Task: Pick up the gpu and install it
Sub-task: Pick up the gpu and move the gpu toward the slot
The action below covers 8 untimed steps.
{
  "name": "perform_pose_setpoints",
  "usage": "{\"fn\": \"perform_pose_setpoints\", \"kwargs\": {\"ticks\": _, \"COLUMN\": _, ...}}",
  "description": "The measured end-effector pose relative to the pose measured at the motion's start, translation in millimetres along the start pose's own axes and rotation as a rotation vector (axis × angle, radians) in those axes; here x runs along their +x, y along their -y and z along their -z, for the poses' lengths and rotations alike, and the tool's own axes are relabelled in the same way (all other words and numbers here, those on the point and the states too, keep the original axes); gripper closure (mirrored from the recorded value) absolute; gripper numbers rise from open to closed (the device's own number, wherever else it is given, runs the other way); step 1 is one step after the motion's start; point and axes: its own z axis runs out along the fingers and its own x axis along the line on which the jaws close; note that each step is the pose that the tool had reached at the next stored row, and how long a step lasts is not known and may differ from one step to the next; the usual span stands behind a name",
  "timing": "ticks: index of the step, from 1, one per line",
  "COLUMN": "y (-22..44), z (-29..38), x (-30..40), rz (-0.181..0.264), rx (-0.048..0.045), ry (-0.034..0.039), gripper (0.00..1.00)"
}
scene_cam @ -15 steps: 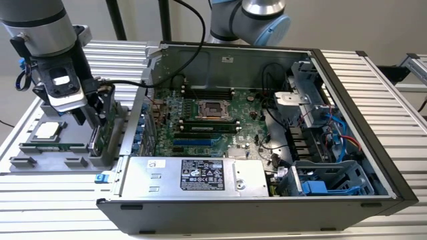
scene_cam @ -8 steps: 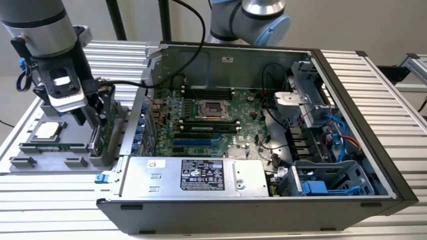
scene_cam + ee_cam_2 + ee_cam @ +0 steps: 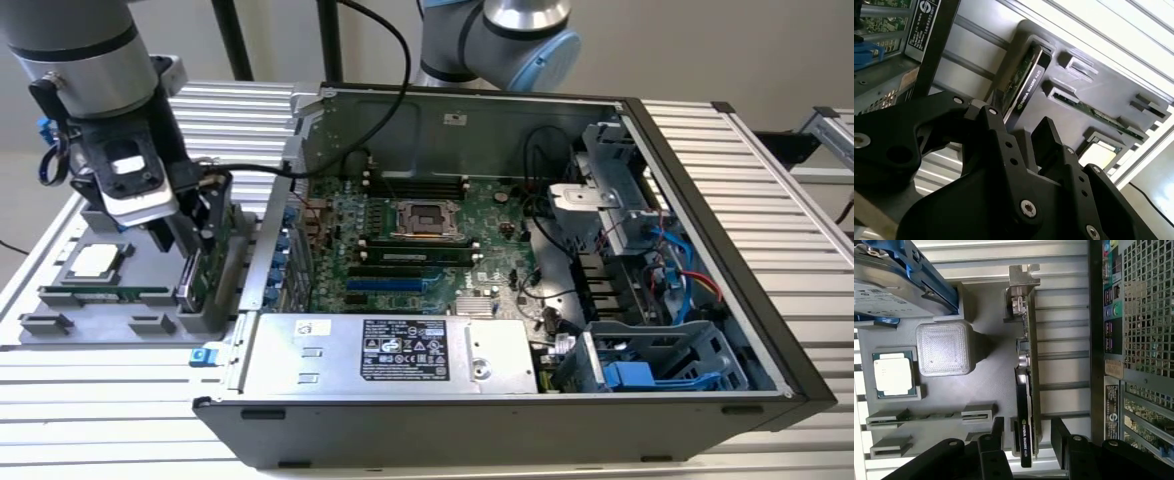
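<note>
First wrist view gives you the clearest read. The gpu (image 3: 1026, 390) stands on edge in a slot of the grey tray (image 3: 989, 365), with its metal bracket (image 3: 1021, 282) at the far end. The gripper (image 3: 1029, 437) straddles the near end. The fingers (image 3: 997, 440) are spread, one on either side of the card. A sliver of tray shows between each finger and the card, so nothing is gripped yet. In the exterior view the tray sits on the bench (image 3: 120, 380), just beside the open computer case (image 3: 534, 200), on the exterior view's left of it.

Watch these risks:
- The fingers sit near one end of the card, not its middle. A grip there could let the long bracket end sag or swing on lifting.
- One gap looks narrower than the other. An uneven close could push the card sideways and jam it in the slot.
- The bracket sits in its own notch, so a tilted lift could snag it.
- The processor chip (image 3: 894, 374) and the memory stick (image 3: 929, 416) lie near in the same tray.

Some things you cannot check from here:
- The card's lower edge is buried in the slot.
- The fingertips' depth along its faces is hard to judge.
- In the exterior view the arm covers most of the card.
- The target slot on the motherboard (image 3: 400, 250) is hard to pick out.
</note>
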Motion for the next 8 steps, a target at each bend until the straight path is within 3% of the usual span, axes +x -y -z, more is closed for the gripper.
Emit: {"fn": "perform_pose_setpoints", "kwargs": {"ticks": 8, "y": -4.0, "z": -6.4, "x": 0.5, "rz": 0.000, "rx": 0.0000, "ry": 0.0000, "gripper": 0.00}}
